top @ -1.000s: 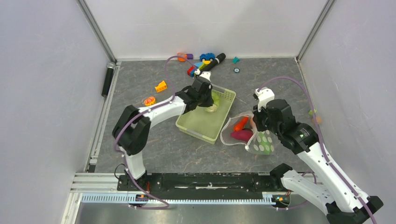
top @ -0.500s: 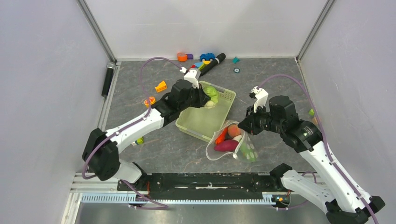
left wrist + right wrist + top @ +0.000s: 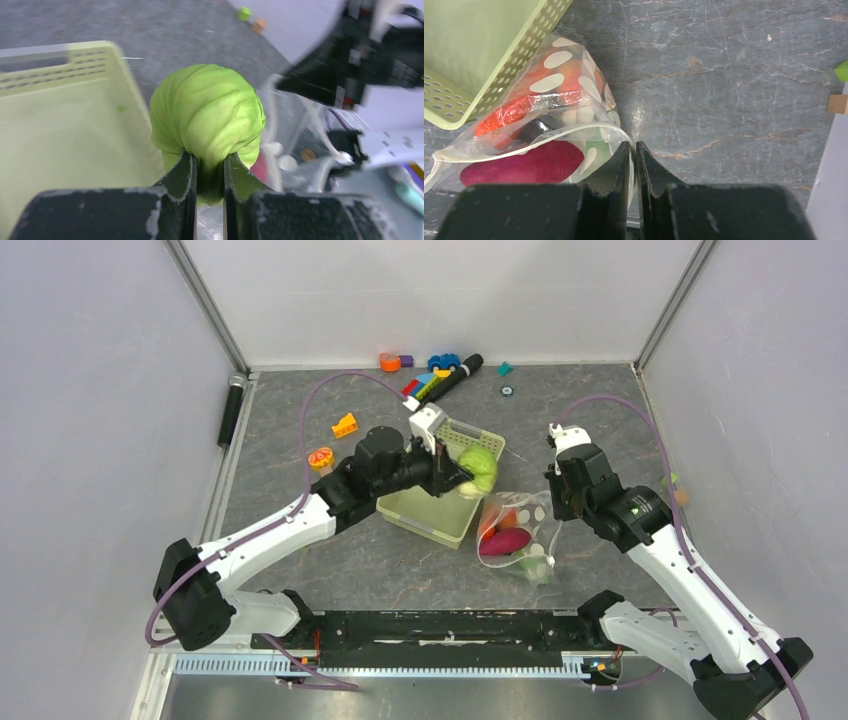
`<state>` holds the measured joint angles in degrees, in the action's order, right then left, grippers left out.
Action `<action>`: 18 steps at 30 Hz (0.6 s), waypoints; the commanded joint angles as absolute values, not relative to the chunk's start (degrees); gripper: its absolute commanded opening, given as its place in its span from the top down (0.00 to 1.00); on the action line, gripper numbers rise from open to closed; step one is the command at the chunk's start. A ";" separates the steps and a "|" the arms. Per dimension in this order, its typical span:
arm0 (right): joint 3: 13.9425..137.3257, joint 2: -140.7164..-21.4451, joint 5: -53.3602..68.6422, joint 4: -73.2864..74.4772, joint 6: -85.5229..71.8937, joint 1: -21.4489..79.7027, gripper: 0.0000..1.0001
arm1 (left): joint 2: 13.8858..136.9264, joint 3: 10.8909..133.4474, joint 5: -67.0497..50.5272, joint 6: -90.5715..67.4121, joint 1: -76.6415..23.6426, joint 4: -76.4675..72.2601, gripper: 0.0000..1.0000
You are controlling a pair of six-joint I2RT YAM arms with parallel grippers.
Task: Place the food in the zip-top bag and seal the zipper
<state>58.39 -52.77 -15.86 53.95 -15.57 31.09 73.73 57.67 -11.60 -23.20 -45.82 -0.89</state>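
Note:
My left gripper is shut on the round green cabbage. It holds the cabbage above the right rim of the pale green basket, just left of the zip-top bag. The clear dotted bag lies on the table to the right of the basket with its mouth open. My right gripper is shut on the bag's rim, pinching the pale zipper. Inside the bag lie a magenta eggplant, a red-orange carrot and other pieces of food that I cannot make out.
Building-block toys and a black marker lie by the back wall. A yellow block and an orange slice toy sit left of the basket. Small pieces lie against the right wall.
My left gripper has lifted the cabbage out of the basket and carried it right, toward the bag. My right gripper has shifted with the bag's rim, and the bag has moved with it.

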 commanded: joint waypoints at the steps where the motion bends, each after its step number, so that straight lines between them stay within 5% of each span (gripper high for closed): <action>1: 60.74 -52.19 -20.13 53.79 -14.37 31.03 0.86 | 71.53 58.38 -24.84 -15.98 -50.98 -7.20 0.98; 8: 60.39 -52.57 -20.04 53.79 -13.95 31.03 0.86 | 70.96 58.01 -35.64 -13.77 -56.40 -11.54 0.98; 18: 60.28 -51.45 -15.86 52.83 -13.16 31.03 0.86 | 77.00 59.30 -25.04 -14.06 -59.60 -9.12 0.98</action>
<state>58.39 -52.69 -17.76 54.11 -14.24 31.09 74.24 57.69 -32.32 -16.12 -59.13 -8.01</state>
